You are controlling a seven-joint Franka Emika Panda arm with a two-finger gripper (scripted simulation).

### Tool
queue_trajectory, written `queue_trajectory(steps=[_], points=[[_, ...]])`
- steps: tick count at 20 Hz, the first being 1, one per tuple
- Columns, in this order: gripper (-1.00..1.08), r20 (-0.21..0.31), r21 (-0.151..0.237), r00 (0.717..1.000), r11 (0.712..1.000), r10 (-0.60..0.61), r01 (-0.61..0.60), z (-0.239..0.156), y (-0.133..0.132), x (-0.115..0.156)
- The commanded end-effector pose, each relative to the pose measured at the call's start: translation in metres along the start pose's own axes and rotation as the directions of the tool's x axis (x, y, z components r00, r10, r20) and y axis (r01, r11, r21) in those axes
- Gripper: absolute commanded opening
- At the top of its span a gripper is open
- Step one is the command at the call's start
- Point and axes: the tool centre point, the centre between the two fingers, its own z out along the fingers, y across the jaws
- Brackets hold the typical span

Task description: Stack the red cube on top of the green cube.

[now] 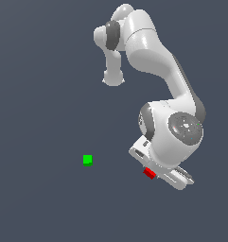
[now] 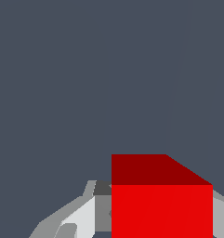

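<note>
The red cube (image 1: 149, 173) shows as a small red block at the lower edge of the white hand, partly covered by it. In the wrist view the red cube (image 2: 161, 204) fills the space between the two fingers (image 2: 85, 214), and both of its sides touch them. My gripper (image 1: 152, 175) is shut on it. The green cube (image 1: 87, 160) lies alone on the dark floor, well off toward the exterior view's left of the gripper and slightly higher in the picture. It is out of the wrist view.
The white arm (image 1: 148, 52) rises from its base at the top of the exterior view and bends down to the hand. A plain dark grey floor (image 1: 44, 203) lies all around both cubes.
</note>
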Motion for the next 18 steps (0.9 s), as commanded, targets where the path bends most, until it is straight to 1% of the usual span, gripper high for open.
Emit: queue_trajectory(steps=[1, 6, 10, 14, 18], points=[[-1.00, 0.000, 0.000, 1.000, 1.000, 0.000, 0.000, 0.000, 0.000, 0.000], [-1.00, 0.000, 0.000, 1.000, 1.000, 0.000, 0.000, 0.001, 0.004, 0.002], [-1.00, 0.000, 0.000, 1.000, 1.000, 0.000, 0.000, 0.003, 0.013, 0.005], [-1.00, 0.000, 0.000, 1.000, 1.000, 0.000, 0.000, 0.006, 0.027, 0.011], [-1.00, 0.000, 0.000, 1.000, 1.000, 0.000, 0.000, 0.011, 0.049, 0.020]])
